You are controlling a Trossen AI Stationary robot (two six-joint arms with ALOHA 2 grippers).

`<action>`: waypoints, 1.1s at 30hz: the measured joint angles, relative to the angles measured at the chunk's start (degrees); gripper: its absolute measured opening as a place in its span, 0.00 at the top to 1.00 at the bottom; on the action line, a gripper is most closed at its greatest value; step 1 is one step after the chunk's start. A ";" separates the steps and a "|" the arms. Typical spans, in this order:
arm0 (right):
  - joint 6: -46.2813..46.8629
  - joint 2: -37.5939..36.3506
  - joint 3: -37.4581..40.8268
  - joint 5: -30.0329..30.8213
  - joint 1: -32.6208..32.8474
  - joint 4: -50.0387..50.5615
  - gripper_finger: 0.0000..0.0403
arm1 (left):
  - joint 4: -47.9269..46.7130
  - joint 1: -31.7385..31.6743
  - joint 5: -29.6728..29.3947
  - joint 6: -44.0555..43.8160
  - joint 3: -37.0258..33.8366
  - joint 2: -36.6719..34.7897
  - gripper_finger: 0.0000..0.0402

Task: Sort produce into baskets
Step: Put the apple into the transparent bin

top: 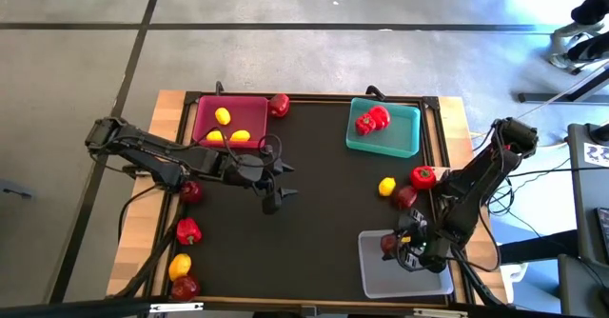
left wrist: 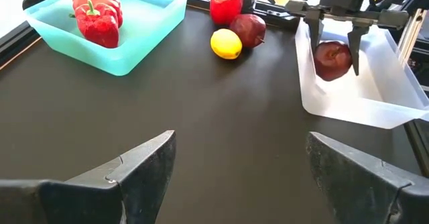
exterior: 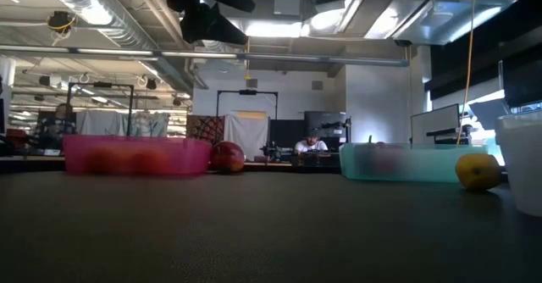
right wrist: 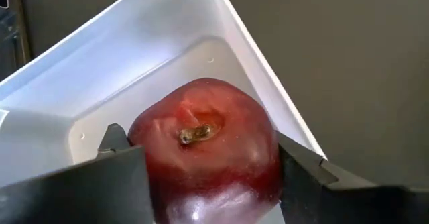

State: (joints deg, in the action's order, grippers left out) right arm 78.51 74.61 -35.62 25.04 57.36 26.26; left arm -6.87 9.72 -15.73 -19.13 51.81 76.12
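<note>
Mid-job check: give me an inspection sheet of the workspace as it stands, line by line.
Surface: black mat, wooden edges showing.
Job's things: pink tray holds lemons; teal tray holds red peppers; clear tray has an apple at it. Loose beside the right arm: lemon, pepper, apple. Several more lie along the mat's left edge, one by the pink tray.
Clutter: nothing seen.
Claws: left claw open, empty, mid-mat; right claw around the apple over the clear tray.
Cables: run along both arms.
Surroundings: concrete floor; seated person far behind.
</note>
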 joint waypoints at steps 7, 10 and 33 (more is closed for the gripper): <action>0.03 -0.02 0.00 -0.58 0.00 1.23 0.37 | -0.02 0.00 0.00 0.10 0.00 0.00 0.19; 0.58 -0.10 0.00 -1.65 0.00 1.51 0.31 | -0.02 0.00 0.00 0.12 0.00 0.00 0.19; -2.49 -0.26 -17.31 -0.25 -5.41 29.28 0.33 | -0.04 0.00 0.00 0.19 0.00 0.00 0.19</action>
State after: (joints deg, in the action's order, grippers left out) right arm 76.02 74.35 -52.92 24.79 51.95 55.54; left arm -6.92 9.72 -15.73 -18.94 51.81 76.12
